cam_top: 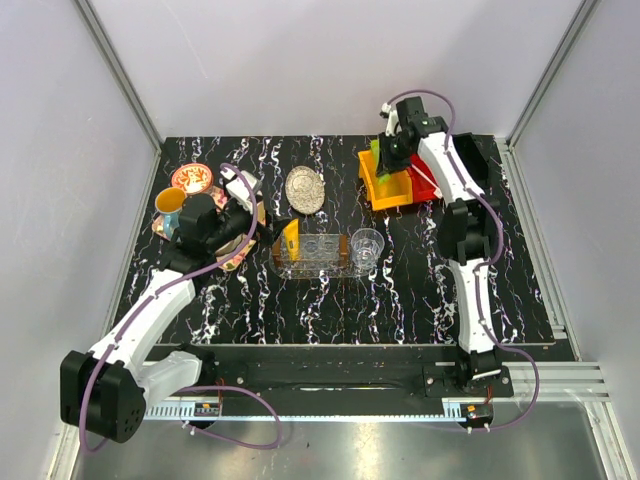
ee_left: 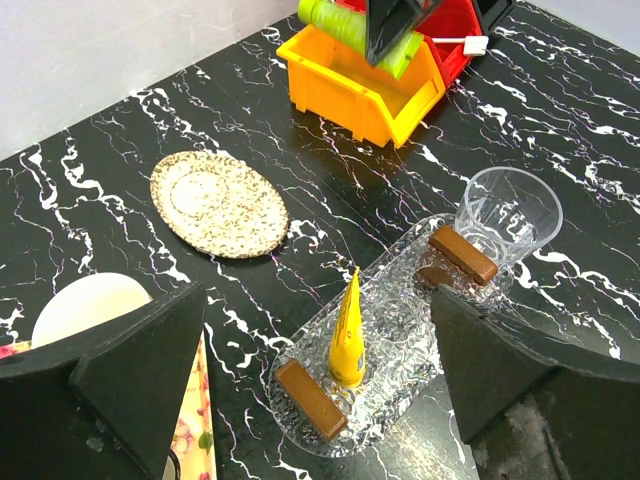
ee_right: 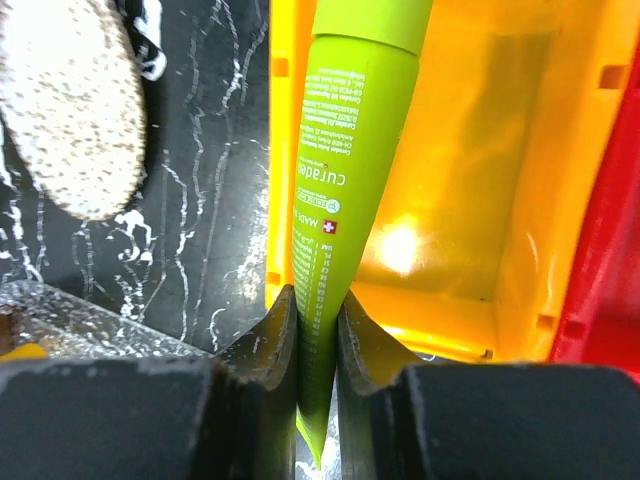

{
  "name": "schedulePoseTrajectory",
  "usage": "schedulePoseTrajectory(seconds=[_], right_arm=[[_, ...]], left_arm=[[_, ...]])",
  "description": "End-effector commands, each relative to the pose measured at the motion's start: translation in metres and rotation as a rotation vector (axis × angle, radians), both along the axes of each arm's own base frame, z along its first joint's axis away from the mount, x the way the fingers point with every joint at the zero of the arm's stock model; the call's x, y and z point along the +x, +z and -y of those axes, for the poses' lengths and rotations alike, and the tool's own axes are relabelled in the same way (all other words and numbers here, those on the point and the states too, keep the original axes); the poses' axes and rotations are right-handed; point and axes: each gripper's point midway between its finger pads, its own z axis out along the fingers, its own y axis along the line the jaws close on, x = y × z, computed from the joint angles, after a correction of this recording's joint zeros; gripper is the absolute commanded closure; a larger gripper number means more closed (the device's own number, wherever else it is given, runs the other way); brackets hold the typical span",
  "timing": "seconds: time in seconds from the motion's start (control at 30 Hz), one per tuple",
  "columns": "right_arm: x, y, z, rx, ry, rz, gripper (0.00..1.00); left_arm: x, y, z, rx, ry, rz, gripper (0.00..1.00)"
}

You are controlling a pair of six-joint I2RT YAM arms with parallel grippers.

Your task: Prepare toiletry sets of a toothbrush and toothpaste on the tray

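Note:
The clear oval tray [cam_top: 312, 262] [ee_left: 405, 330] lies mid-table with an orange-yellow toothpaste tube [cam_top: 291, 240] [ee_left: 347, 330] on its left part, between two brown bars [ee_left: 312, 400]. My right gripper [cam_top: 390, 152] [ee_right: 317, 320] is shut on the flat tail of the lime green toothpaste tube [ee_right: 345, 170] [ee_left: 345, 25], which hangs over the yellow bin [cam_top: 385, 185] [ee_right: 460, 200]. A slim white toothbrush [ee_left: 458, 42] lies across the red bin [cam_top: 425, 180]. My left gripper [cam_top: 248, 200] [ee_left: 318, 300] hovers open just left of the tray, holding nothing.
A clear cup [cam_top: 367, 246] [ee_left: 510, 210] stands at the tray's right end. A round silvery dish [cam_top: 305, 190] [ee_left: 218, 203] [ee_right: 75, 110] lies behind the tray. A colourful tray with a yellow cup [cam_top: 168, 203] sits under my left arm.

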Motion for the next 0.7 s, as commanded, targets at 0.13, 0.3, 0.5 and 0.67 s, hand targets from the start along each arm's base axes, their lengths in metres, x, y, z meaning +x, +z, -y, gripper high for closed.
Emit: schedulePoseTrajectory(seconds=[0.13, 0.3, 0.5, 0.67], right_arm=[[-0.005, 0.084, 0.002, 0.033, -0.003, 0.144, 1.0], [-0.014, 0.09, 0.004, 0.022, 0.025, 0.153, 1.0], [-0.044, 0.118, -0.004, 0.073, 0.144, 0.187, 1.0], [-0.084, 0.145, -0.009, 0.123, 0.256, 0.192, 1.0]], left_arm=[[0.004, 0.028, 0.003, -0.019, -0.02, 0.082, 0.01], [0.002, 0.028, 0.002, -0.019, -0.02, 0.084, 0.01], [0.0, 0.035, 0.004, -0.005, -0.041, 0.095, 0.01], [0.002, 0.049, 0.008, 0.022, -0.068, 0.119, 0.01]])
